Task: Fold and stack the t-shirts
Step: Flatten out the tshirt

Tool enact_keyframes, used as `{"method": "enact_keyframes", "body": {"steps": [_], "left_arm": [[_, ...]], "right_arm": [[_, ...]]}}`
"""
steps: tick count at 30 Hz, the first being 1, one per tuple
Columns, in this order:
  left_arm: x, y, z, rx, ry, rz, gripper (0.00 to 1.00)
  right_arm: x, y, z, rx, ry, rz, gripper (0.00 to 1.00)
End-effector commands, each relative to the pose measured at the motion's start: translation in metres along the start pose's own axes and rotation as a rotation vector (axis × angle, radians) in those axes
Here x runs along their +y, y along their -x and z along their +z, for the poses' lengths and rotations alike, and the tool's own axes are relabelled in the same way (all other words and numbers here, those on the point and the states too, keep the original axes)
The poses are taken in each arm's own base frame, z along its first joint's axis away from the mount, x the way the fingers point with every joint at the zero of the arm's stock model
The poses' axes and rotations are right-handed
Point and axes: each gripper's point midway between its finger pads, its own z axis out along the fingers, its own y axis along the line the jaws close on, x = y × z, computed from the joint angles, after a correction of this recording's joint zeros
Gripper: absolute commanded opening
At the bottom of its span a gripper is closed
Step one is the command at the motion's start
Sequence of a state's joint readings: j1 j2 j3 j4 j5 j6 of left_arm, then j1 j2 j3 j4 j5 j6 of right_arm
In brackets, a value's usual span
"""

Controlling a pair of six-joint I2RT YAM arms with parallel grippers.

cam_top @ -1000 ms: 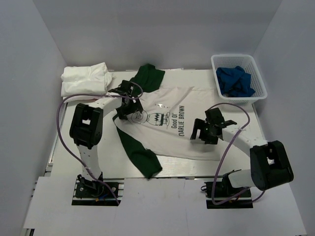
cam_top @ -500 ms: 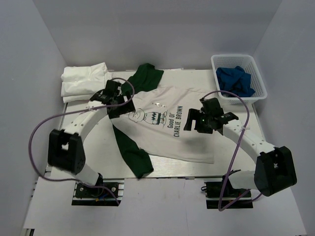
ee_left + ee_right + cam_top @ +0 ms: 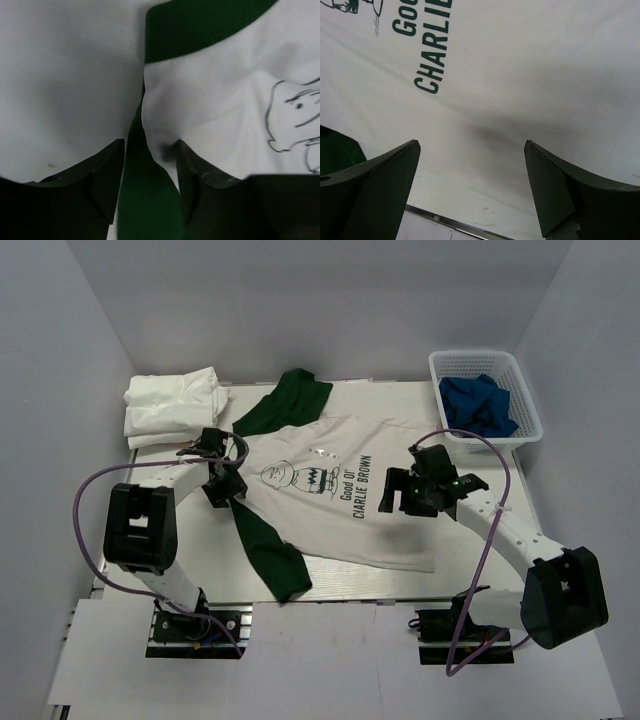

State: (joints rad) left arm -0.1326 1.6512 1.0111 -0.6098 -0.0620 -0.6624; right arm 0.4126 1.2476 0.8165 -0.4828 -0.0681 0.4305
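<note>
The Charlie Brown t-shirt [image 3: 340, 525] lies spread flat in the middle of the table [image 3: 185, 555], collar to the left, one dark green sleeve toward the far edge and the other toward the near edge. The left gripper [image 3: 222, 487] is down at the near shoulder seam, jaws partly apart and straddling the white edge and green sleeve – cloth between them, not pinched. The right gripper [image 3: 402, 495] hovers wide open over the plain lower body. Folded white t-shirts [image 3: 170, 405] sit far left; a basket [image 3: 470, 354] of blue cloth [image 3: 478, 405] sits far right.
</note>
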Motion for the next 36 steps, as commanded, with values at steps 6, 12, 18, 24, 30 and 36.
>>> {"method": "enact_keyframes", "body": {"steps": [6,12,18,24,30,36], "left_arm": [[-0.027,0.025,0.001,-0.037,-0.042,-0.013,0.00],[-0.070,0.045,-0.050,-0.104,-0.050,0.090,0.00],[-0.167,0.014,-0.065,-0.077,-0.053,0.258,0.00],[-0.243,-0.072,-0.025,0.065,-0.038,0.466,0.69],[-0.242,-0.083,-0.064,0.031,-0.096,0.505,1.00],[-0.169,-0.066,-0.100,-0.070,-0.075,0.412,1.00]], "right_arm": [[-0.012,-0.007,-0.001,0.011,-0.047,-0.024,0.90],[-0.017,-0.021,0.004,0.033,-0.051,-0.015,0.90],[-0.020,-0.031,0.008,0.067,-0.041,-0.030,0.90],[-0.031,-0.030,0.006,0.071,-0.106,-0.014,0.90],[-0.037,-0.028,0.008,0.055,-0.132,-0.014,0.90],[-0.038,-0.031,0.015,0.070,-0.126,-0.005,0.90]]}}
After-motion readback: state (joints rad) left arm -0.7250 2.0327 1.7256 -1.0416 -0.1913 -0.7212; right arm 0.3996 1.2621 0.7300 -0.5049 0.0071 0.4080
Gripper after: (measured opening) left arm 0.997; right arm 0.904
